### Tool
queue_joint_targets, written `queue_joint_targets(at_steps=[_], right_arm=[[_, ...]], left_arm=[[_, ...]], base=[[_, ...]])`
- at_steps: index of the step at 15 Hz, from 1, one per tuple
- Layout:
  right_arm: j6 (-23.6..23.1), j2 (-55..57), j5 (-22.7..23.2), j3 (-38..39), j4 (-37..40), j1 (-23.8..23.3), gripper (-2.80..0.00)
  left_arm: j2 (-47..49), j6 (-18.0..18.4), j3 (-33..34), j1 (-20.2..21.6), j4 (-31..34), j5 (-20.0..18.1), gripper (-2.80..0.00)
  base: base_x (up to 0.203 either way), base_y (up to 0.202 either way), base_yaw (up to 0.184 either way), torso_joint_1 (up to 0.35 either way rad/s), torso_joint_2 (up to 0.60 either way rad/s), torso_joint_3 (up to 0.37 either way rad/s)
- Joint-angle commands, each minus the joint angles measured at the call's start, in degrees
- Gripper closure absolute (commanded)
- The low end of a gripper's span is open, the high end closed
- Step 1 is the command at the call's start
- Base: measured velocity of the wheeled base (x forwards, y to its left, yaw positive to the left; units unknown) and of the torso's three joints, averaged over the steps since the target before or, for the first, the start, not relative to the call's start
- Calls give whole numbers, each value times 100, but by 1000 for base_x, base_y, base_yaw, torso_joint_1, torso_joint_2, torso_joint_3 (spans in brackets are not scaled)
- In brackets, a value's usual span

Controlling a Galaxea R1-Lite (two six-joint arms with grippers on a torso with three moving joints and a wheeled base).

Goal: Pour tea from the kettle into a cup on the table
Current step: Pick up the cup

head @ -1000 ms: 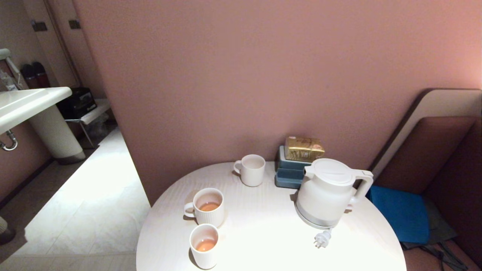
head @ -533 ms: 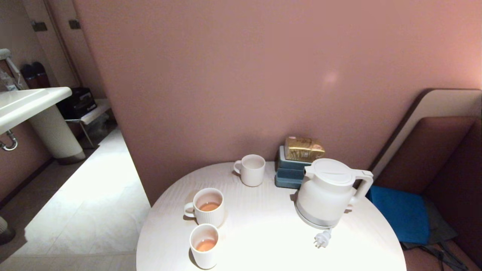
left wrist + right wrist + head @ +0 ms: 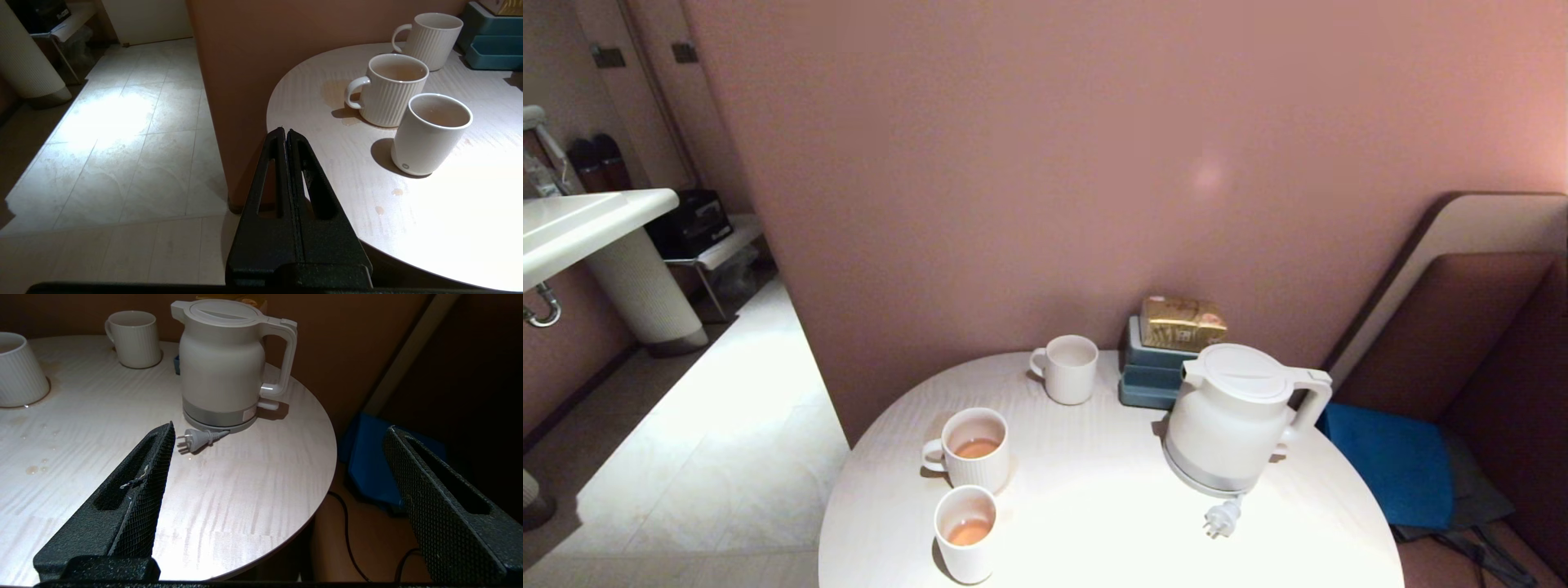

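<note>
on the table (image 3: 1094, 523) stands the white kettle (image 3: 1232, 420), lid shut; right gripper (image 3: 278, 457) gapes wide, left gripper (image 3: 285, 134) pinched closed.

The middle and near right of the table (image 3: 1094, 523) lay bare, leaving open room between the kettle (image 3: 1232, 420) on the right and the cup (image 3: 965, 532) and mug (image 3: 972, 447) standing close together on the left. The kettle's plug (image 3: 1221, 517) lay on the tabletop just in front of its base, and behind it a stack of boxes (image 3: 1156, 367) and a second mug (image 3: 1068, 367) stood near the wall (image 3: 1094, 163). The kettle's handle faced the open right side, toward the bench (image 3: 1445, 327).
</note>
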Motion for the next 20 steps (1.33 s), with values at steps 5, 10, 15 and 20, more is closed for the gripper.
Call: queue_joint_targets(at_steps=[5,10,15,20], right_arm=[[207,11,2,3,-19,0,-280],[203,10,0,8,-19,-1,-280],[249,4,-25,12,-37,-5,0],[260,4,-34,12,-37,-2,0]], left_arm=[[0,1,-2,1,0,0,0],[0,1,-2,1,0,0,0],[0,1,-2,1,0,0,0],[0,1,-2,1,0,0,0]], base=[[0,0,0,0,0,0],[0,0,0,0,0,0],[0,0,0,0,0,0],[0,0,0,0,0,0]])
